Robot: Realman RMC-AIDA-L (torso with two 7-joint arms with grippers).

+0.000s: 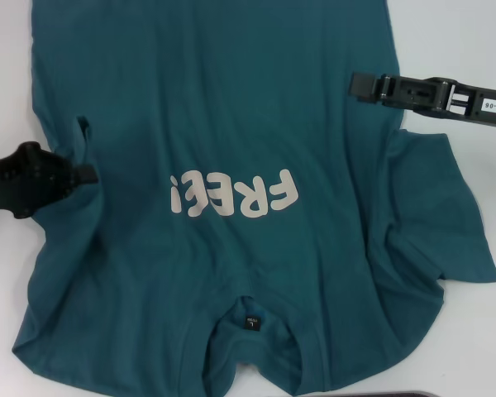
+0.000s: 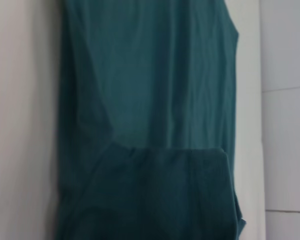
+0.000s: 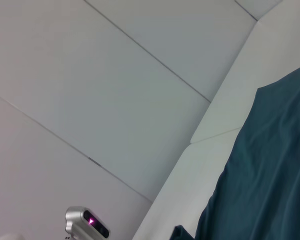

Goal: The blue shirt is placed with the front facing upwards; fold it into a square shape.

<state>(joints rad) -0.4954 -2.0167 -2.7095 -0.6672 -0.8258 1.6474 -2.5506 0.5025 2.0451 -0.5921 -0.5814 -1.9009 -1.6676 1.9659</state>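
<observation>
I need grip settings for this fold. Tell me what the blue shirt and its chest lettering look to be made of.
The blue shirt looks like soft, matte knit cotton or a cotton blend: it drapes in loose wrinkles with no sheen. The chest lettering seems a cream printed film or ink, flat and smooth-edged on the cloth; which of the two cannot be told.

- Bright, even overhead light; the white table (image 1: 446, 41) washes out pale.
- Soft shadows in the teal-blue cotton shirt's (image 1: 223, 107) folds.
- Left wrist view is blurred.
</observation>
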